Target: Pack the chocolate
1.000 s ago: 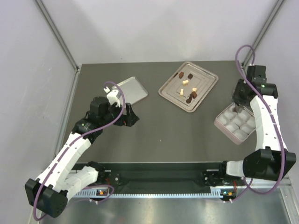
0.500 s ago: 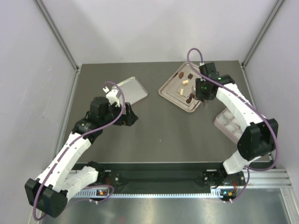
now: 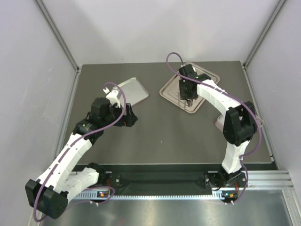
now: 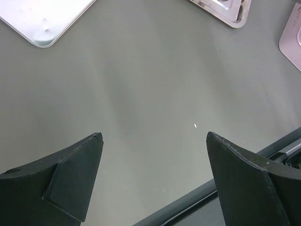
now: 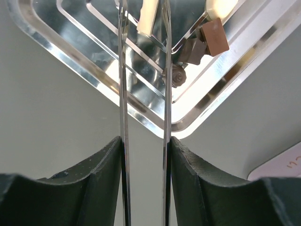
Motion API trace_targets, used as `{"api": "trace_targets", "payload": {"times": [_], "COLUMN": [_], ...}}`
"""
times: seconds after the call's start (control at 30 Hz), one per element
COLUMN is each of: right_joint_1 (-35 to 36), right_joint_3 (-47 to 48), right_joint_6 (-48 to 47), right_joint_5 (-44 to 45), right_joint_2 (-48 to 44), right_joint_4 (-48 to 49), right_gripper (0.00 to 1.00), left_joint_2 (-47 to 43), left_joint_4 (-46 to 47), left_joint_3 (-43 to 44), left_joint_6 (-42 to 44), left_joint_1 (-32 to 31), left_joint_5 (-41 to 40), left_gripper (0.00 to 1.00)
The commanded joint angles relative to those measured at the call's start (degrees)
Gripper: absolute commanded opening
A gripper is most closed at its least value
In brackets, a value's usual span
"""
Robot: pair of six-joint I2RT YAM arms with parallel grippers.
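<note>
At the left of the top view, your left hand (image 3: pixel 130 116) sits well above the counter (image 3: pixel 164 136), just beside the bare tray (image 3: pixel 134 90). Its fingers are spread wide with nothing between them, and it looks parked there to leave the middle free. In the upper middle, your right hand (image 3: pixel 185 97) hangs over the near corner of the loaded tray (image 5: pixel 70 52), its thin blades slightly parted and pinching nothing. The chocolate (image 5: pixel 215 36) lies on that tray, just right of the blades in the wrist view, but they are already around a pale piece. The box (image 3: pixel 219 125) waits at the right, mostly hidden by the arm.
</note>
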Motion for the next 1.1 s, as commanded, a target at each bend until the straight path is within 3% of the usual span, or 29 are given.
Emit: {"api": "trace_targets", "payload": {"times": [0.0,0.3,0.73,1.07], "right_joint_1": [1.18,1.36,-1.54,-16.82], "right_joint_3": [3.41,3.24,5.09,-7.12], "right_joint_6": [0.94,1.29,1.21,-0.2], "right_joint_5": [2.96,2.88,2.52,1.47], "right_joint_2": [1.63,1.55,-9.25,-25.43], "right_joint_4": [2.46,0.88,-5.8,-9.75], "right_gripper": [0.43,0.31,0.26,0.26], "left_joint_2": [0.12,0.12,0.03,-0.06], "left_joint_4": [0.83,0.83,1.0,1.44], "left_joint_3": [0.53,0.53,0.27,0.0], "left_joint_6": [0.96,0.96,0.7,0.35], "left_joint_1": [-0.15,-0.15,-0.15,-0.15], "left_joint_5": [-0.68,-0.77,-0.15,1.34], "left_gripper": [0.96,0.96,0.96,0.96]}}
